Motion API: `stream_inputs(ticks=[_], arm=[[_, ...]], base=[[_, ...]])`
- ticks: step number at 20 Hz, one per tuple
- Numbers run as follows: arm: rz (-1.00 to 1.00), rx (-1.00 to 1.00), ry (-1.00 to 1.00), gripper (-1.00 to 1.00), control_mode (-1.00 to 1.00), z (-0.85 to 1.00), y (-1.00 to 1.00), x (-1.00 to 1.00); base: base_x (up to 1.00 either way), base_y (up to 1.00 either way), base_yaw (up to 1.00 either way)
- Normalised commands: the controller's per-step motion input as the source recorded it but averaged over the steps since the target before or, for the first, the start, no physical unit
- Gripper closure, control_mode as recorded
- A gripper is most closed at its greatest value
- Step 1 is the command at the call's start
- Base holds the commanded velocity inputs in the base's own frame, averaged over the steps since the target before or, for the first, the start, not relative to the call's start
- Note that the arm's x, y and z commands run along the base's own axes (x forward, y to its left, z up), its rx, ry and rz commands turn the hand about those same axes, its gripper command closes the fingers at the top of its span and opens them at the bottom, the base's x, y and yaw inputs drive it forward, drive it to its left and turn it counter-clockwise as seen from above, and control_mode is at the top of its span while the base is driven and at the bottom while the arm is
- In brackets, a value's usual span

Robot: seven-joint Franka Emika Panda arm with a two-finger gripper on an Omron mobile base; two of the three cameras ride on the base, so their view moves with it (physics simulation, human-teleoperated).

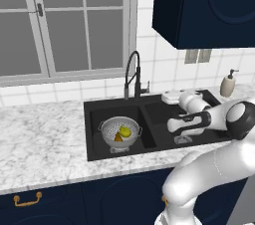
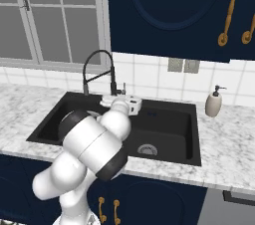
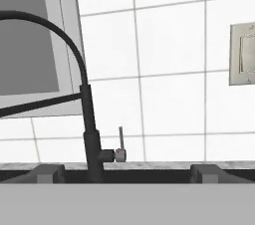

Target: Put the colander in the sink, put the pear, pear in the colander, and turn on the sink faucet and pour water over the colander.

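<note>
White tiles and a grey window backed the marble table (image 1: 45,139), with the black double sink (image 1: 94,107) let into it. Colander (image 1: 119,132) sat in the left basin over the drain, a silver-grey bowl of small holes with loop handles at the rim; placed there, it seemed ready to catch water and let it run out. Both pears (image 1: 123,133) lay inside it, touching, one yellow-green and one brownish-orange, so the loading steps looked done. Faucet (image 1: 133,74) rose behind the divider between the basins, a tall black gooseneck with a coiled neck; its small grey lever (image 3: 120,142) stood upright at the side of the base. No stream showed. The pincer (image 1: 180,98) hung over the right basin, facing the faucet base, probably lined up to push the lever. Its jaws stood wide apart and held nothing. A beige soap dispenser (image 1: 228,84) stood well to the right.
</note>
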Motion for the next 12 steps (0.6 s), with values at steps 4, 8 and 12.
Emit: stream_inputs(ticks=[4, 8, 12], arm=[[0.00, 0.00, 0.00, -1.00, -1.00, -0.10, 0.00, 0.22], [0.00, 0.00, 0.00, -1.00, -1.00, -0.17, 0.01, 0.39], [0.00, 0.00, 0.00, -1.00, -1.00, -0.20, 0.15, 0.66]], base=[[0.00, 0.00, 0.00], [0.00, 0.00, 0.00], [0.00, 0.00, 0.00]])
